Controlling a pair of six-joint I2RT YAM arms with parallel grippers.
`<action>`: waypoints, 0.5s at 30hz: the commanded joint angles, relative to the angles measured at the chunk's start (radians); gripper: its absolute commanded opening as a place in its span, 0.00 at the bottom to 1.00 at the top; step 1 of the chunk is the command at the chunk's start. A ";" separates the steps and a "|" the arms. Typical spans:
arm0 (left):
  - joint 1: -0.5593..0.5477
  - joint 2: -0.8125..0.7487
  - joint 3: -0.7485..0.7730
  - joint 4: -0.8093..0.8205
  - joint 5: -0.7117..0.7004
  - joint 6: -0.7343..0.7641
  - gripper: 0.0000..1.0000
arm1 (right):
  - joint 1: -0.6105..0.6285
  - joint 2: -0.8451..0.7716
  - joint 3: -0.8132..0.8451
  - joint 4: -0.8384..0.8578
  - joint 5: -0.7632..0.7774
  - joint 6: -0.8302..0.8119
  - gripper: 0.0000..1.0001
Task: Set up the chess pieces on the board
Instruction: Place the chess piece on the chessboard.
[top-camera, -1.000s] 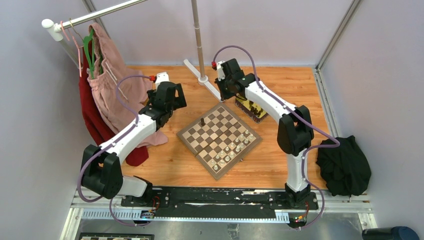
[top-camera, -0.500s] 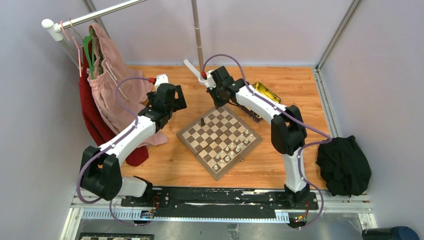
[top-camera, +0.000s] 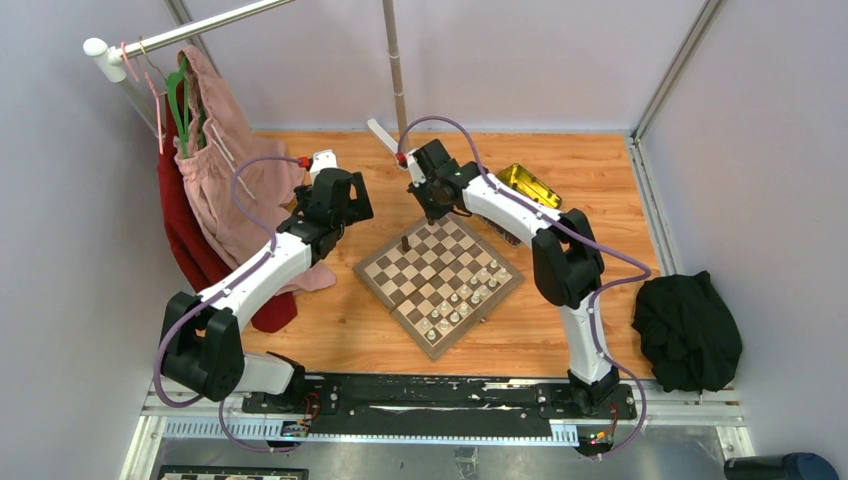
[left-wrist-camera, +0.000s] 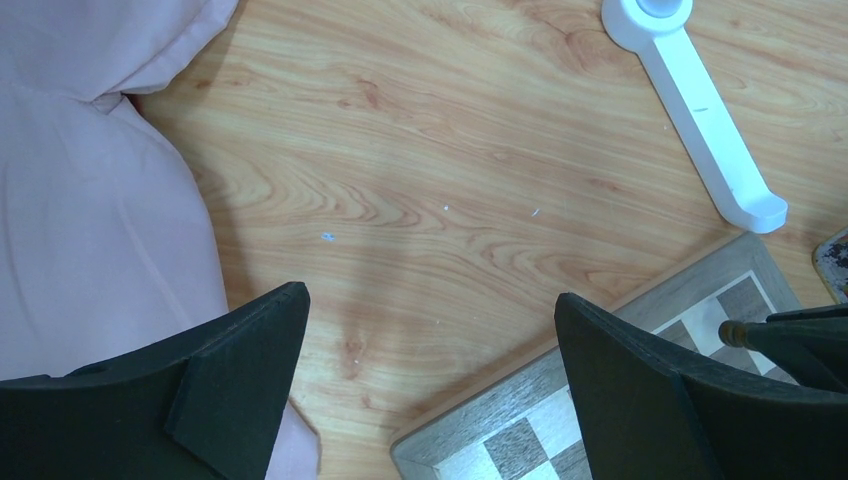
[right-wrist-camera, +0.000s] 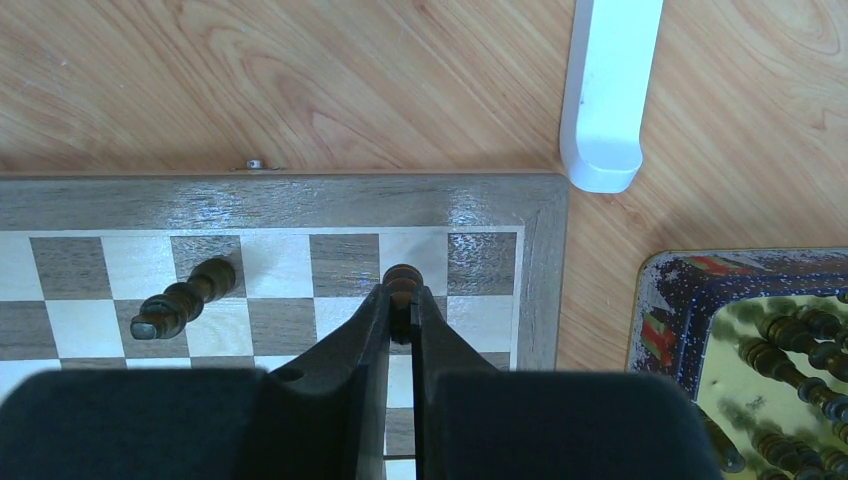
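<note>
So a dark piece (right-wrist-camera: 402, 276) is being pinched just under its knob by the right gripper (right-wrist-camera: 402, 300), jaws closed tight on it, over the board (right-wrist-camera: 270, 188) near the corner that's sitting at 12 o'clock in the overhead view. Whether the base is being rested on a square or is being hung above it can't be told, since it's being hidden by the fingers. The main worry is that the piece is being gripped so high and so narrowly that it's probably being left free to swing, so it could get planted tilted or across a line and then be tipped over as the jaws are being opened. A second dark piece (right-wrist-camera: 190, 300) is being left standing a few squares off at 9 o'clock from the held one in the wrist view, and it could get knocked if the wrist is being slid sideways. The white foot (right-wrist-camera: 605, 100) is lying just past that corner at about 1 o'clock, and the tin (right-wrist-camera: 690, 300) of spare pieces at 3 o'clock, so either could get clipped on the way out. The pale pieces (top-camera: 470, 295) are being lined up along the 4 o'clock edge, well apart. The left gripper (left-wrist-camera: 428, 300) is being held wide open and empty at 10 o'clock.
</note>
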 joint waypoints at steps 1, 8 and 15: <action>0.005 -0.027 -0.012 0.002 0.002 -0.002 1.00 | 0.010 0.033 0.031 -0.026 0.027 -0.013 0.00; 0.005 -0.024 -0.014 0.004 0.003 0.005 1.00 | 0.010 0.052 0.037 -0.029 0.025 -0.015 0.00; 0.005 -0.014 -0.011 0.011 0.004 0.010 1.00 | 0.010 0.065 0.035 -0.029 0.025 -0.015 0.00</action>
